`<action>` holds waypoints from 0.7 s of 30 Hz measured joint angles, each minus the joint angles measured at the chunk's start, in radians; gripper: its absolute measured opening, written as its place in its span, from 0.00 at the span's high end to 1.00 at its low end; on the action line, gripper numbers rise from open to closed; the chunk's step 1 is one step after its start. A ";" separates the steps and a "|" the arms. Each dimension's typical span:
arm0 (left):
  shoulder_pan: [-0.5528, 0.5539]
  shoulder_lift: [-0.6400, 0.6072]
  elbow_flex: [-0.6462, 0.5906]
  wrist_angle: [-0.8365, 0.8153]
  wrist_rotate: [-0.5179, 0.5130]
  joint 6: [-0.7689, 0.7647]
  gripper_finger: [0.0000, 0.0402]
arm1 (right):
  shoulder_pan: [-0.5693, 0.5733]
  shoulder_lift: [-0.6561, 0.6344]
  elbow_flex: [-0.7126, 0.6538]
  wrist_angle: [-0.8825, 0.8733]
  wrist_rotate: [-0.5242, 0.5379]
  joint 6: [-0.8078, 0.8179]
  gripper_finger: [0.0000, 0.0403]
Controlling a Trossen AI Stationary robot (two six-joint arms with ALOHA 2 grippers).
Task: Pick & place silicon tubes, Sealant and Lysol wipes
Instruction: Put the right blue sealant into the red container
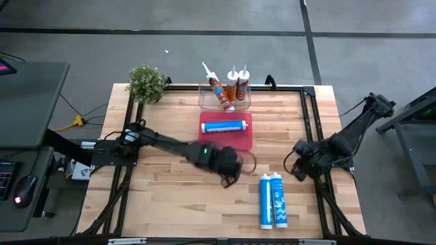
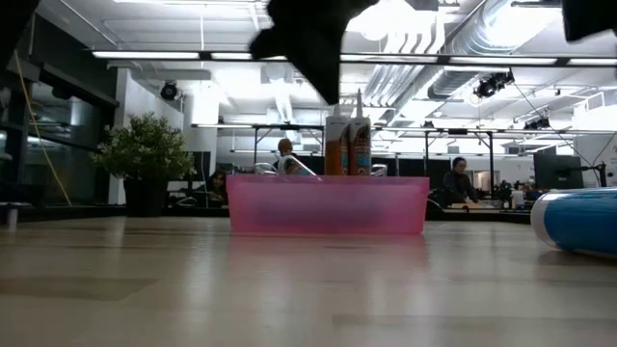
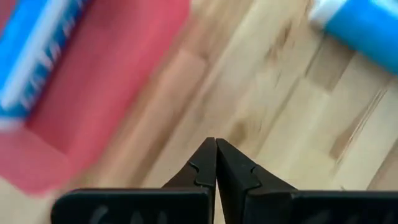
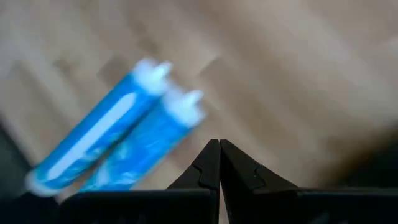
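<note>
High view: The left gripper sits over bare table, just below the red tray, with its jaws closed and nothing between them. One blue tube lies in the red tray, long axis left-right across the picture, nozzle end apparently toward the right. Two more blue tubes lie side by side near the table's near edge, long axes running from far edge to near edge, nozzles toward the far edge. Three orange tubes stand or lean in the clear bin behind the tray. The right gripper is moving fast by the right table edge, near the pair of tubes.

Low view: The tray shows as a pink wall with the orange tubes rising behind it. One blue tube end shows at the right. People sit in the room beyond.

Left wrist view: The fingers meet tip to tip, empty. The tray with its tube lies to one side and another tube end lies ahead.

Right wrist view: The fingers are pressed together, holding nothing. The pair of tubes lies ahead, touching.

Risk: Closed jaws cannot straddle a tube. A descent in this state would likely push or roll the pair, since round bodies roll across their long axis.
</note>
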 joint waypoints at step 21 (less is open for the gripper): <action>-0.448 -0.216 -0.507 0.083 -0.282 -0.549 1.00 | 0.193 0.236 -0.192 0.549 -0.235 0.500 0.97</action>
